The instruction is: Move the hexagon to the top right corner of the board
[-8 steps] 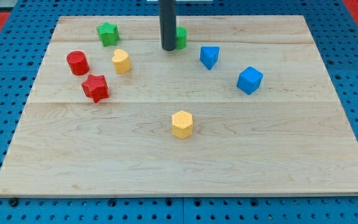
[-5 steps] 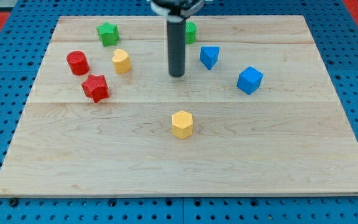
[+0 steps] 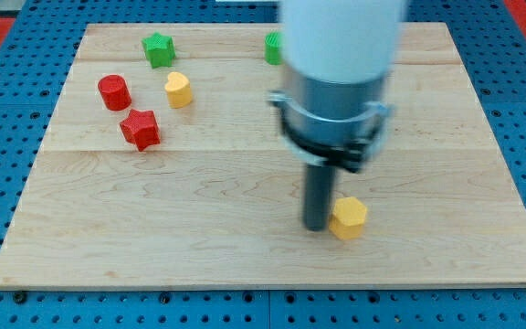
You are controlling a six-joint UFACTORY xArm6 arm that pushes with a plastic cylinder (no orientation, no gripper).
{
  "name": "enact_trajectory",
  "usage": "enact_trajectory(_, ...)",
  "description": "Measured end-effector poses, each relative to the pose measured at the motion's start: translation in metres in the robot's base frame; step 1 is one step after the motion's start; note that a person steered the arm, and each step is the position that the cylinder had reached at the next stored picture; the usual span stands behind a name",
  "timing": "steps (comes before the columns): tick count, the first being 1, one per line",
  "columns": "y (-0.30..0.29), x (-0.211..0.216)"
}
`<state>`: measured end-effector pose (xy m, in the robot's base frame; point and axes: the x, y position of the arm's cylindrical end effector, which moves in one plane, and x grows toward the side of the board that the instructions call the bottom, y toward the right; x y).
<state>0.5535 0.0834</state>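
Note:
The yellow hexagon (image 3: 348,217) lies on the wooden board (image 3: 153,210) near the view's bottom, right of centre. My tip (image 3: 315,226) rests on the board right against the hexagon's left side. The arm's white and grey body fills the view's upper middle and hides the two blue blocks behind it.
A green star (image 3: 158,48) and a green block (image 3: 273,46), half hidden by the arm, sit near the top edge. A red cylinder (image 3: 114,92), a red star (image 3: 141,129) and a second yellow block (image 3: 179,90) lie at the upper left.
My tip has swept from the board's upper middle down to the lower right. The yellow hexagon has slid right and down from the centre. The arm now covers the blue blocks.

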Motion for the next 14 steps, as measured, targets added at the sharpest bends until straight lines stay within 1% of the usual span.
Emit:
enact_trajectory(1, 0.06, 0.004)
enact_trajectory(2, 0.09, 0.005)
enact_trajectory(3, 0.108, 0.005)
enact_trajectory(4, 0.107, 0.024)
enact_trajectory(5, 0.136, 0.009)
enact_trajectory(7, 0.139, -0.096)
enact_trajectory(8, 0.126, -0.154)
enact_trajectory(9, 0.124, -0.166)
enact_trajectory(10, 0.085, -0.167)
enact_trajectory(11, 0.08, -0.161)
enact_trajectory(12, 0.058, -0.19)
enact_trajectory(14, 0.111, -0.264)
